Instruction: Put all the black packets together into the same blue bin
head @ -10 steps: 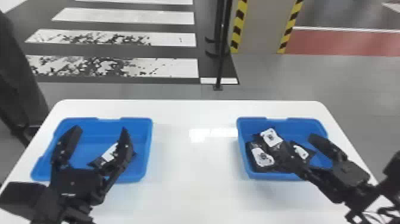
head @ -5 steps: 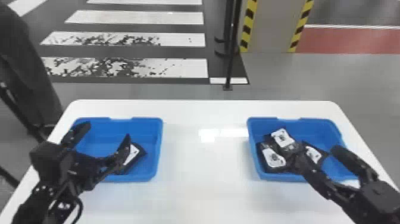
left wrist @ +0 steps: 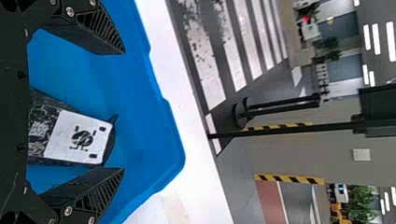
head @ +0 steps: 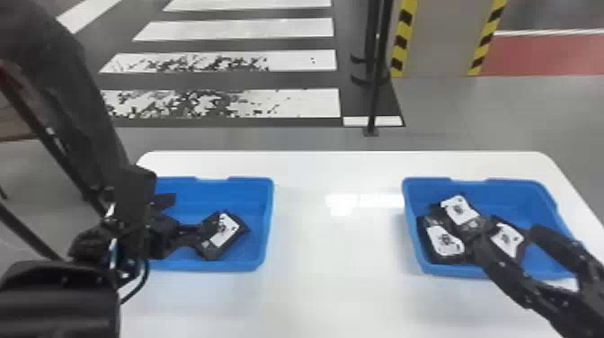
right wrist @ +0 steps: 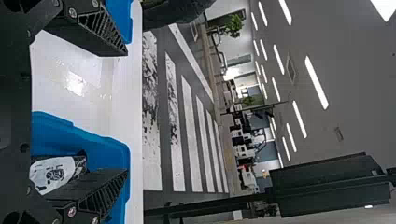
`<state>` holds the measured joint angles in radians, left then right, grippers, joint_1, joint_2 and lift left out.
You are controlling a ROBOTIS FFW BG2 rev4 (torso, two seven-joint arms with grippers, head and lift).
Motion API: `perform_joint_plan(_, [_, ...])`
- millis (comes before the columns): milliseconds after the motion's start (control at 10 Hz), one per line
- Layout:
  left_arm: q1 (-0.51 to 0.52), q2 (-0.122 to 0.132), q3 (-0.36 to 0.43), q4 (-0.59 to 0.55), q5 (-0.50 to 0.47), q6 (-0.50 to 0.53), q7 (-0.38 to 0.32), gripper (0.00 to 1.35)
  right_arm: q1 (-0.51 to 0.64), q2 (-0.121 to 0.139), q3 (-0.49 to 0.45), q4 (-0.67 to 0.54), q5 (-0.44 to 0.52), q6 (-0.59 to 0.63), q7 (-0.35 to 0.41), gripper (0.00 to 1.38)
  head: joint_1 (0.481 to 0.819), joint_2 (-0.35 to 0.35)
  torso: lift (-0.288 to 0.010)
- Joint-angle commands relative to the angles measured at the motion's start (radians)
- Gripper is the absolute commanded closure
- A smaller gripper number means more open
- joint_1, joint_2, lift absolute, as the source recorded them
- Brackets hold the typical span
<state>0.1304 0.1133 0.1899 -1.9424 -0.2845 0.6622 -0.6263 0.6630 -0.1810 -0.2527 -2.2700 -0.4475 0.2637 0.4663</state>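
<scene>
"Where is the odd packet?"

"The lone packet (head: 223,233) lies label up on the floor of the left bin (head: 253,196), just ahead of the left end effector (left wrist: 124,110) and between its fingers."

"Pinched?"

"No. The fingers stand spread, with blue bin floor showing on both sides of the packet in the wrist view. I'd say they are set wide like that to straddle it before squeezing."

"And the rest?"

"Three packets (head: 444,241) sit in the right bin (head: 505,193), beneath and around the fingers of the right end effector (right wrist: 127,112). Two crowd together by that bin's inner side; the third is just beside them, partly behind a finger in the head view."

"Is that one gripping anything?"

"Its fingers are apart too, with nothing held between them in its wrist view. It seems parked while the left does the work."

"So which bin wins?"

"The right, I think, since three are gathered there. That means one transfer, over the bare tabletop (head: 337,265) to the left end effector's right."

"Any trouble ahead?"

"The packet looks soft, so a shallow pinch could slip; closing low around its middle should help. And the right end effector hangs over the drop spot, so it may need to give way first."
</scene>
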Motion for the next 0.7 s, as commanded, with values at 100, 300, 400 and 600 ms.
perform_joint_plan(100, [-0.054,0.014,-0.024,0.11,0.043,0.054,-0.026,0.14,-0.013,-0.002,0.003,0.016,0.001,0.009,0.005,0.14,0.695,0.074,-0.11])
perform_joint_plan(300, [-0.081,0.02,-0.042,0.154,0.051,0.076,-0.052,0.14,-0.02,-0.003,0.011,0.023,0.001,0.014,0.009,0.14,0.695,0.062,-0.11])
perform_joint_plan(400, [-0.091,0.025,-0.048,0.159,0.045,0.101,-0.059,0.14,-0.022,-0.005,0.017,0.028,0.001,0.016,0.011,0.14,0.695,0.055,-0.11])
perform_joint_plan(600, [-0.108,0.028,-0.052,0.184,0.035,0.135,-0.072,0.15,-0.03,-0.006,0.019,0.03,0.001,0.018,0.012,0.14,0.695,0.058,-0.11])
